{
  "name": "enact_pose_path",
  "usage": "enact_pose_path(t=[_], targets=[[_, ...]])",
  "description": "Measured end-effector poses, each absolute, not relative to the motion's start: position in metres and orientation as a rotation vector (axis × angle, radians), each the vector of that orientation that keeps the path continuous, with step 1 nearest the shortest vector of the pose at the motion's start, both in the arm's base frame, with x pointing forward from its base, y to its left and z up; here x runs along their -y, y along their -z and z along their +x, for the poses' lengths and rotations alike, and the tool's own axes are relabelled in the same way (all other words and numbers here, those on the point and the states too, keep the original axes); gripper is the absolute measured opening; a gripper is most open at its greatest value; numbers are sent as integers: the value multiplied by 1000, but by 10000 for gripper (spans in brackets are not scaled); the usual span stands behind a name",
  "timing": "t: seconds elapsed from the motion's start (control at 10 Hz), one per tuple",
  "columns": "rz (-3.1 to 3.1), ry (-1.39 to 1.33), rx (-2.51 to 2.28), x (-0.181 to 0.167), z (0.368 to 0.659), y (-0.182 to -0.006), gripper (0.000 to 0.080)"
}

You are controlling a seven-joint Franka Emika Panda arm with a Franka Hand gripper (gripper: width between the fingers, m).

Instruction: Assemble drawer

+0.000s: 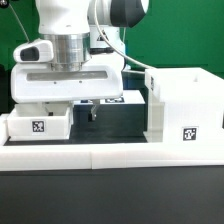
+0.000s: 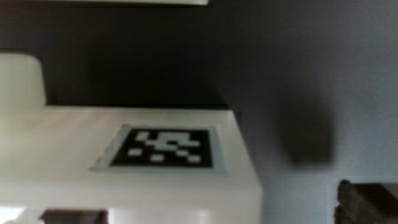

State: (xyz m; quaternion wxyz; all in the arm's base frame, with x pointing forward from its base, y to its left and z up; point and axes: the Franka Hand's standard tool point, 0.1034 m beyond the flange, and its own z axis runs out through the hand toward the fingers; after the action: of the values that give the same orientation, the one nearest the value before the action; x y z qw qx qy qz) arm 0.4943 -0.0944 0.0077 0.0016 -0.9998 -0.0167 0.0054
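**Green backdrop (image 1: pixel 185 30), black bench (image 1: pixel 118 126)**

A plain green backdrop rises behind the bench's far edge. The bench top is matte black. A long low white border wall (image 1: pixel 110 153) runs across it, evenly lit.

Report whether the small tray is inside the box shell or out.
Out: the tray sits at the exterior view's left, clearly apart from the box shell at the right.
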Motion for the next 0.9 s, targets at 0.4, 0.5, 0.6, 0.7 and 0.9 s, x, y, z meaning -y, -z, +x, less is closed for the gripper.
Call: enact_pose_path(t=[0.4, 0.5, 0.6, 0.7, 0.9], targets=[[-3143, -6, 53, 94, 494, -6, 530], [-3143, -6, 52, 94, 494, -6, 530], [-3143, -6, 52, 94, 494, -6, 343], [-3143, -6, 52, 94, 494, -6, 343], [-3143, -6, 52, 94, 494, -6, 154]])
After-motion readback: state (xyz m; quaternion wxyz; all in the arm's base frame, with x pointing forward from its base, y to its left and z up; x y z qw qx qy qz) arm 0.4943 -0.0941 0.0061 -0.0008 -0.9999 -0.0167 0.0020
